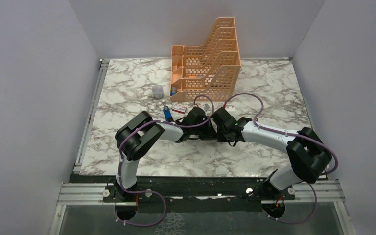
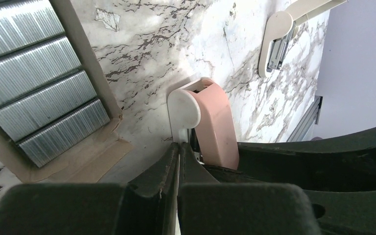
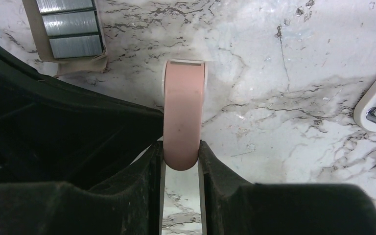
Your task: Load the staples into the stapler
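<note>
Right claw (image 3: 181, 152) grips the pink block (image 3: 184, 105) at frame centre; left claw (image 2: 178, 159) closed beside it; staples (image 3: 71, 29) upper left.

Bright, even overhead light fell on the marble table (image 1: 127, 152), casting soft shadows under the arms (image 1: 142, 137); wrist views blurred dark nearest the lens.

Left tool (image 2: 178, 147) and right tool (image 3: 181, 147) crowd the tabletop (image 1: 274, 83) centre, staples (image 2: 39, 93) and orange file rack (image 1: 210, 54) beyond (open marble either side).
</note>
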Robot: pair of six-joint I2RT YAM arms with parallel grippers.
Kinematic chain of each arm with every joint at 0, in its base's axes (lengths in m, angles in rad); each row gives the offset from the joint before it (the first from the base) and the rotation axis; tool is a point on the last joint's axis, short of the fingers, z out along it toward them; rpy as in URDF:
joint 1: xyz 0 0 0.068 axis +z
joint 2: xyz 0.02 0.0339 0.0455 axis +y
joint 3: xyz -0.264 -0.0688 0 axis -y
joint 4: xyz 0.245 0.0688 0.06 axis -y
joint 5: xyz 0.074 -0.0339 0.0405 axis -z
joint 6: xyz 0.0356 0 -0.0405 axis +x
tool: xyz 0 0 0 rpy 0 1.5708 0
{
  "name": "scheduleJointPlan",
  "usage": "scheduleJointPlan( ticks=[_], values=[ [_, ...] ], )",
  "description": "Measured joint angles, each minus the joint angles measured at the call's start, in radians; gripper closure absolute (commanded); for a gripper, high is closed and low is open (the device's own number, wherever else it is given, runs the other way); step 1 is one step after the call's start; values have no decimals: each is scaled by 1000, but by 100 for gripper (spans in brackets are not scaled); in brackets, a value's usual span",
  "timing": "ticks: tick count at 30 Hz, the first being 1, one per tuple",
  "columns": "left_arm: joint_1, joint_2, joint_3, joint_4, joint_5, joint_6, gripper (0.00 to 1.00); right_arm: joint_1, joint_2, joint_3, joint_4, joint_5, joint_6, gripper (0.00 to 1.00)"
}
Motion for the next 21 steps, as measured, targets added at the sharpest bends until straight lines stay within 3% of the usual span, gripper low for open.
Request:
scheduleJointPlan(
  ticks=[11, 21],
  values=[
    [3, -12, -20, 16, -17, 1, 91, 10, 48, 8, 5, 23, 14, 75],
    [4, -43, -33, -18, -47, 10, 80, 10, 32, 8, -1, 41, 13, 52]
  ],
)
